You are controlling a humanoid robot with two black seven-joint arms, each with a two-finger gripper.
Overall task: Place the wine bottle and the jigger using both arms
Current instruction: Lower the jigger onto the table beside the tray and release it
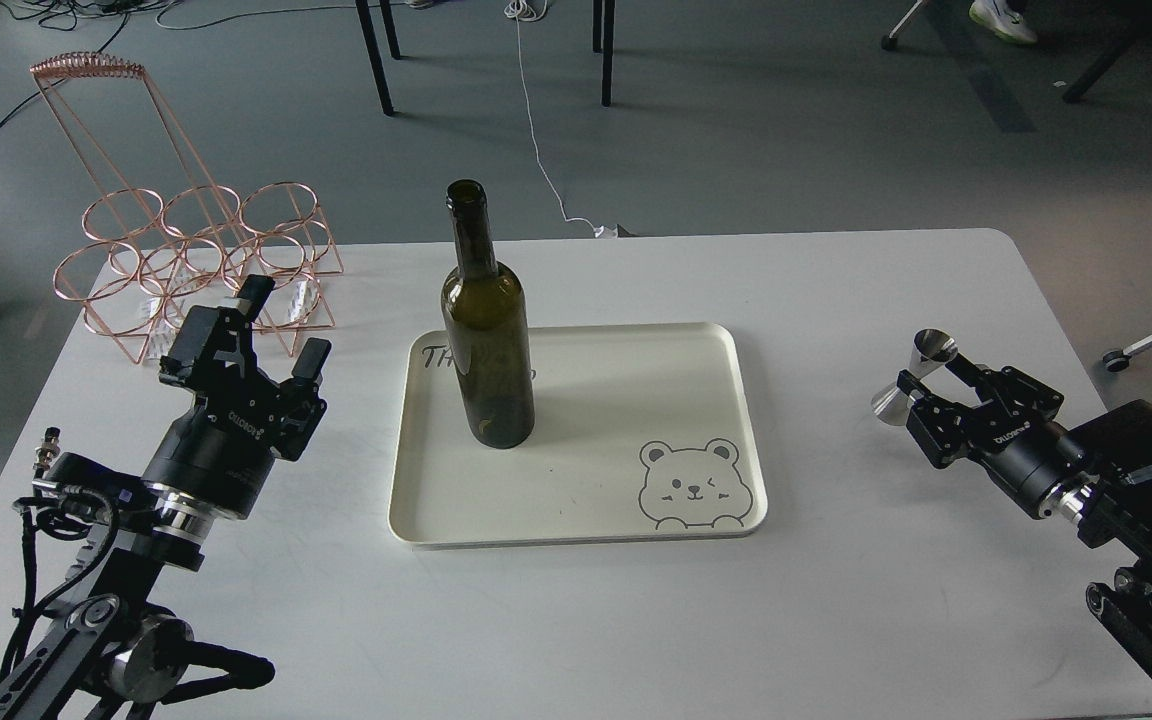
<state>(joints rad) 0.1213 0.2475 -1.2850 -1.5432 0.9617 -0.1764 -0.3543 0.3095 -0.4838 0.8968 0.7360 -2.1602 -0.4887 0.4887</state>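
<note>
A white rectangular tabletop (836, 600) fills most of the head view, with grey floor beyond its far edge.

The black two-finger left gripper (281, 325) sits over the left part of the tabletop, its jaws spread apart and holding nothing. To the right of those jaws, well apart from them, a cream rectangular plastic tray (576, 500) with rounded corners lies flat on the tabletop. A tall dark olive-green glass wine bottle (486, 340) with a long narrow neck and no label stands upright on the tray's left half, between the two sets of jaws but much nearer the left ones. A line drawing of a bear's face (691, 485) is printed in the tray's near right corner, and dark lettering at its far left corner is partly hidden behind the bottle.

Just beyond the left jaws, at the far left corner of the tabletop, stands a copper-coloured wire bottle rack (196, 260) made of rings, with a tall looped handle.

The black two-finger right gripper (926, 375) reaches in low over the right part of the tabletop. A small shiny stainless-steel hourglass-shaped jigger (918, 375) sits between its jaws, standing upright with its open upper cup facing up. The jaws stand on either side of the jigger's waist and appear closed on it. The jigger is well to the right of the tray, off its edge.
</note>
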